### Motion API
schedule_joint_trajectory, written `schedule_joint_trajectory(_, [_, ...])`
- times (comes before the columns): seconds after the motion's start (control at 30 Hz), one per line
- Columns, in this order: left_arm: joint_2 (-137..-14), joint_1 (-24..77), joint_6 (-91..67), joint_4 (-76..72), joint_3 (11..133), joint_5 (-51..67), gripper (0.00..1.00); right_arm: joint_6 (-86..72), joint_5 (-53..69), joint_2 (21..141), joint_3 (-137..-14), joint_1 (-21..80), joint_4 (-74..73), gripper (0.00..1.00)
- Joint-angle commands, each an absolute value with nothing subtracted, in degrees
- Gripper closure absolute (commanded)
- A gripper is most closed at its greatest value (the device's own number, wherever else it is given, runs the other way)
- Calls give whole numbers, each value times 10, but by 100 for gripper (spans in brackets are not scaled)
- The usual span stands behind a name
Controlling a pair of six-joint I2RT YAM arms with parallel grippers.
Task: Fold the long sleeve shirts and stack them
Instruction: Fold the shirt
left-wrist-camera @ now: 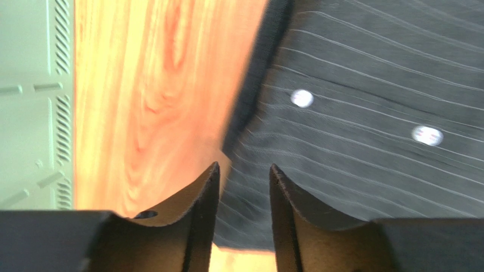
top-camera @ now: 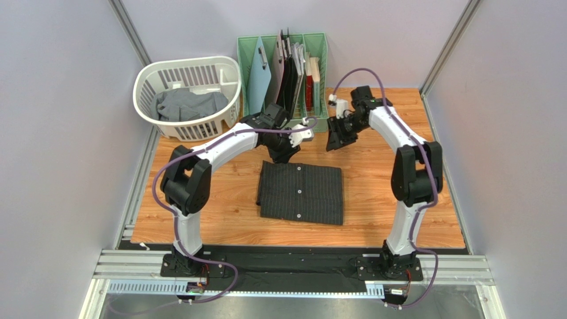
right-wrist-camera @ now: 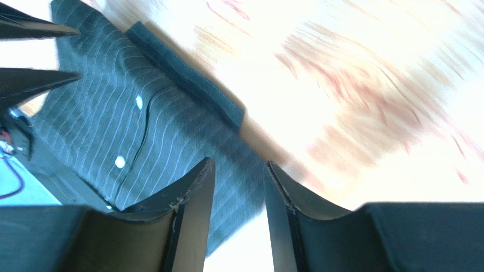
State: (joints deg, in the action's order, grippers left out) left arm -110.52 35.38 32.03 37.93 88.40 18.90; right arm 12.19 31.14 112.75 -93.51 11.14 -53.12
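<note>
Two shirts, 2 states. Black shirt (top-camera: pixel 301 193): folded flat on table (top-camera: pixel 199 212), straight in front of rack (top-camera: pixel 283 66), button line running away from rack twd arm bases. Grey shirt (top-camera: pixel 189 103): crumpled in basket (top-camera: pixel 199 129), just left of rack, not yet folded.

L gripper (top-camera: pixel 283 156): between rack and black shirt, hovering over shirt's rack-side edge near its left corner. Per wrist cam, fingers (left-wrist-camera: pixel 199 209) w/ narrow gap, nothing pinched, cloth edge below.

R gripper (top-camera: pixel 336 139): in front of rack's right end, off the cloth, just past its rack-side right corner. Also slightly parted, empty; wrist cam blurry.

Judged: black fold seemingly finished, but next prob = go to black shirt's right edge. Key relation: grey = left of rack, i.e. left of and a bit beyond L gripper, basket wall between; well apart from R gripper, way over at rack's other end. L arm nearer, so prob the one to reach over the rim. No usable long axis on grey: bunched heap, sleeves not distinguishable.
</note>
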Motion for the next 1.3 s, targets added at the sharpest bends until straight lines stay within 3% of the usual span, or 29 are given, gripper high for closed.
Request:
schedule_joint_trajectory(0.0, [-1030,346,251,446,907,299,52,77,359,1049,-842,67,-544,59])
schedule_joint_trajectory(0.2, [-1049,421,190,442,950,311,51,7,453,970,-651,12,-508,72])
schedule_joint_trajectory(0.33, [-1076,462,128,413,968,317,51,-15,469,949,-577,10,-472,75])
schedule_joint_trajectory(0.53, [-1094,500,39,348,938,312,51,-8,461,962,-554,5,-454,80])
schedule_joint_trajectory(0.7, [-1096,515,75,324,929,306,53,-28,480,971,-520,-40,-417,85])
schedule_joint_trajectory(1.03, [-1131,546,107,348,963,269,53,-50,511,1001,-499,-47,-389,85])
schedule_joint_trajectory(1.27, [-1119,546,129,363,950,238,53,-45,542,985,-491,-25,-388,77])
